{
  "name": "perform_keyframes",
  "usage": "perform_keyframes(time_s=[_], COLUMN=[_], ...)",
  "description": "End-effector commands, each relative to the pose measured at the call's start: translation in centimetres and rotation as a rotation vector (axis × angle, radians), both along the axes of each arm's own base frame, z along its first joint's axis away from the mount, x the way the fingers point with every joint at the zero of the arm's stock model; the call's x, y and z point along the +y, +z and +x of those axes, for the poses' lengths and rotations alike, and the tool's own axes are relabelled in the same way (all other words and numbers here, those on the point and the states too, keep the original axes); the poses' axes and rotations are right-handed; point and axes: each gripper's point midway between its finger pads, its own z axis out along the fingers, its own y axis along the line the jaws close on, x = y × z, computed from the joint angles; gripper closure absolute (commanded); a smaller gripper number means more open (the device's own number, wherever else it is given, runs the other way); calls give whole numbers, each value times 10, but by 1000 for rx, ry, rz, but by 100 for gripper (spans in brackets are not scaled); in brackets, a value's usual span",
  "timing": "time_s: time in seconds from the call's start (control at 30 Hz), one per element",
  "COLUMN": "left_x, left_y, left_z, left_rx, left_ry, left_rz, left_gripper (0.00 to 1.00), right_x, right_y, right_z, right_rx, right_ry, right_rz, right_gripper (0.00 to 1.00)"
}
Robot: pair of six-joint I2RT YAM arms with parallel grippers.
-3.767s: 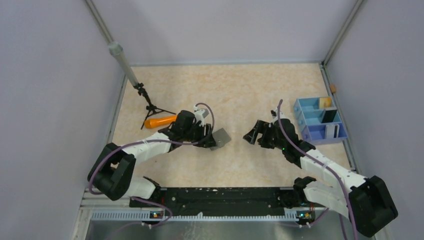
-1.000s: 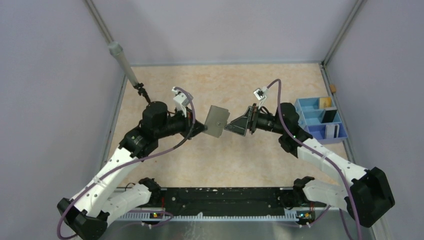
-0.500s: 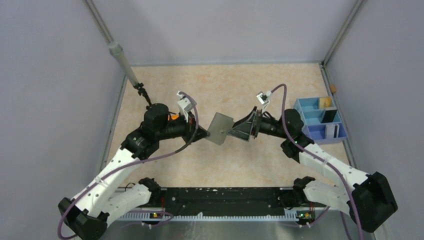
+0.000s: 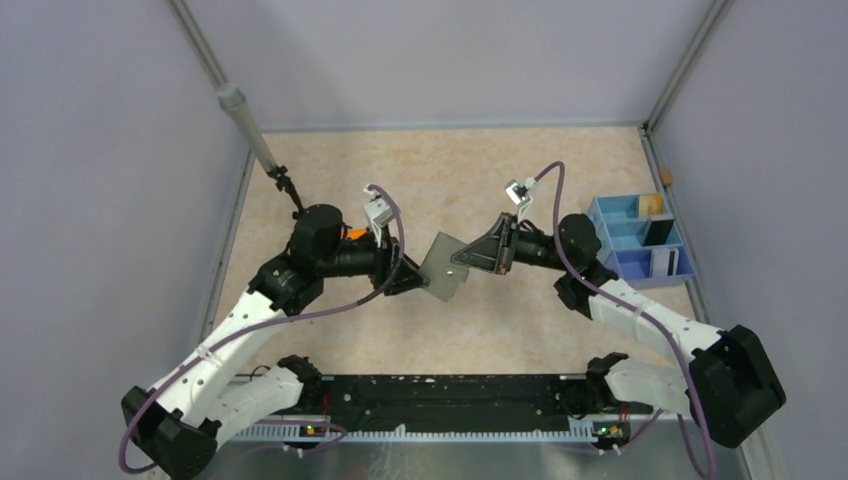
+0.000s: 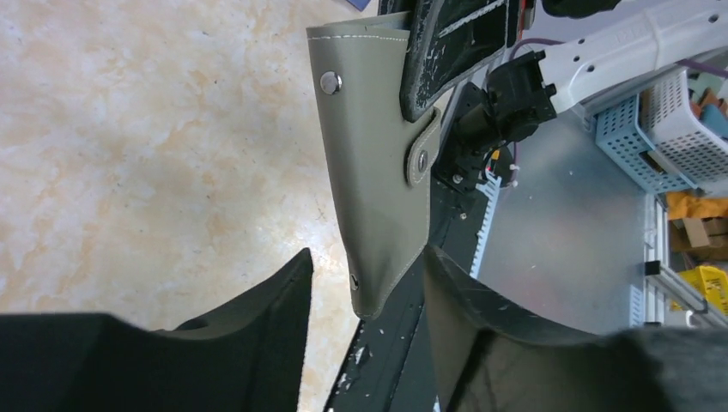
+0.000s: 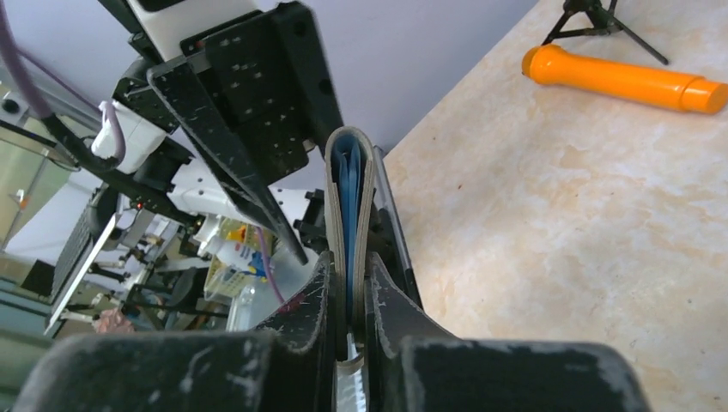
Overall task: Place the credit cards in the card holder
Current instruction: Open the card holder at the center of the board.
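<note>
Two grippers meet at the grey card holder, which hangs in the air over the middle of the table. Its long axis runs from the left gripper to the right gripper. The right fingers clamp one end; the left jaws stand part-open on either side of the other end. The left wrist view shows its outer face with snap studs. The right wrist view shows it edge-on, folded, with blue lining inside.
</note>
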Motion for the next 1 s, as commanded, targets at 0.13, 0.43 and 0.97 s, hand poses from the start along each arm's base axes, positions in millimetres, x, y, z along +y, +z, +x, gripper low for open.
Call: perform_keyframes(time_s=[0.13,0.43,0.97], left_x=[-11,-26,-22], left_y=[11,20,-12], left_z=[2,-13,8], left_rx=[12,87,151], left_ry=[-47,-195,-93], left_rz=[-46,-128,-4], left_gripper=[16,40,100], right_x=[2,5,-26], right_y=[34,38,23], right_z=[-20,-41,-11], right_rx=[-145,-199,-273], right_ry=[105,206,-113], right_rz=[73,80,-212], right_gripper=[100,100,25])
